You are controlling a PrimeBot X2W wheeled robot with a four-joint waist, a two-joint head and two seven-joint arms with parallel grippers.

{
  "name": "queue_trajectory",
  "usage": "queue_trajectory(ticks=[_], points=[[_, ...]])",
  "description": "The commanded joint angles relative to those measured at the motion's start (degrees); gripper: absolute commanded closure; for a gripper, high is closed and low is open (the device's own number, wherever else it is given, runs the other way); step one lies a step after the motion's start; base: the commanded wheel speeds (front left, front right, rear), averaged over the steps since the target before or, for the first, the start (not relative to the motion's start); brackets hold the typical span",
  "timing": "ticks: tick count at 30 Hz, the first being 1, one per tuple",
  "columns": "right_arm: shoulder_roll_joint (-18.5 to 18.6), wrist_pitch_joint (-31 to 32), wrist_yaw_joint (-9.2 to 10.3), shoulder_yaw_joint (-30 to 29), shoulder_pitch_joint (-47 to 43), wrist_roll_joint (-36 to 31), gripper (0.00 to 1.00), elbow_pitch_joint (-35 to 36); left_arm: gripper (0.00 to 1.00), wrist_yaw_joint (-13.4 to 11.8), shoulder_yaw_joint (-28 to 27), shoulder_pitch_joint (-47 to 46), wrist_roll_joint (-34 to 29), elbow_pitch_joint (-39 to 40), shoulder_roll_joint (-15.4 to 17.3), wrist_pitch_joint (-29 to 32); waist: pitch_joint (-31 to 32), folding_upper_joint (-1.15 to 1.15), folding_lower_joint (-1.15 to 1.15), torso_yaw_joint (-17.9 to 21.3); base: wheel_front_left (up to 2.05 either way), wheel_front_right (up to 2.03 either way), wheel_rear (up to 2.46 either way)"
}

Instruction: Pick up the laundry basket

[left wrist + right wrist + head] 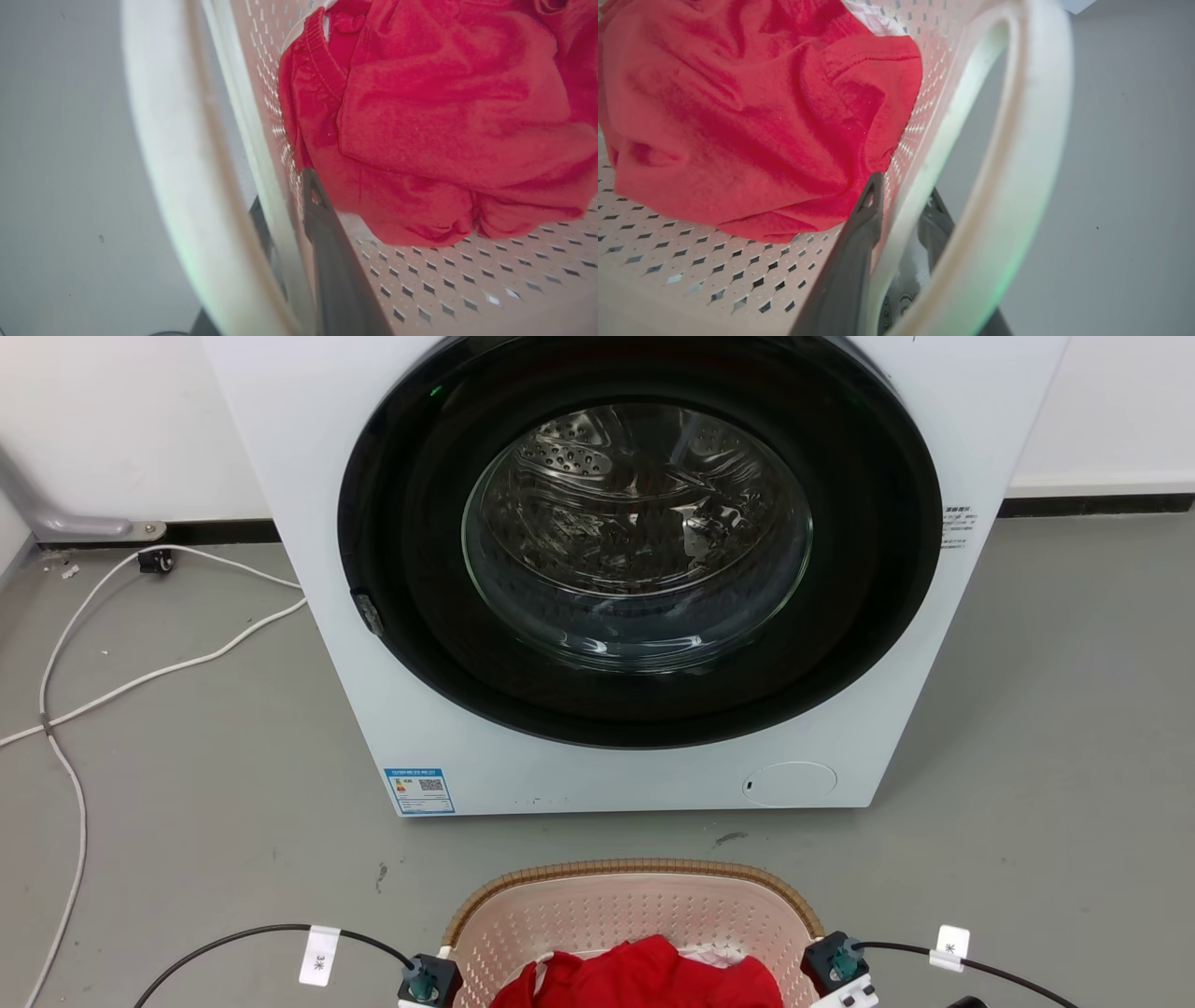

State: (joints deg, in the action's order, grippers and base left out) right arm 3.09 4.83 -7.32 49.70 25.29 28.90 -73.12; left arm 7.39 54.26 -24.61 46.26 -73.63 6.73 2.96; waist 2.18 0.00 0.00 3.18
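Note:
The laundry basket (635, 907), pale pink with perforated walls and a brown woven rim, sits at the bottom centre of the head view, in front of the washer. A red garment (644, 978) lies inside it. My left gripper (428, 980) is at the basket's left side and my right gripper (840, 971) at its right side. In the left wrist view, my left gripper (285, 200) straddles the basket wall (275, 140), one finger inside and one outside, next to the white handle (177, 163). My right gripper (901, 196) clamps the opposite wall the same way beside its handle (1017, 186).
A white front-loading washer (355, 616) with its round glass door shut stands close behind the basket. White cables (121, 681) trail over the grey floor at the left. Open floor lies to the right of the washer.

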Motion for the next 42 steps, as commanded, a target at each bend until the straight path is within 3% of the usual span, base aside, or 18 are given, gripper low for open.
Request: queue_trajectory(ticks=[1, 42], points=[[-0.40, -0.23, -0.30, 0.44, -0.08, 0.04, 1.00, 0.04, 1.00, 0.08, 0.25, -0.68, 0.09, 0.10, 0.26, -0.38, -0.01, 0.00, 0.00, 0.02, 0.00, 0.00, 0.00], [-0.40, -0.33, -0.31, 1.55, -0.08, 1.13, 1.00, -0.05, 1.00, 0.08, 3.45, -1.22, 3.12, -0.09, 0.54, -1.12, -0.03, 0.00, 0.00, 0.10, 0.00, 0.00, 0.00]])
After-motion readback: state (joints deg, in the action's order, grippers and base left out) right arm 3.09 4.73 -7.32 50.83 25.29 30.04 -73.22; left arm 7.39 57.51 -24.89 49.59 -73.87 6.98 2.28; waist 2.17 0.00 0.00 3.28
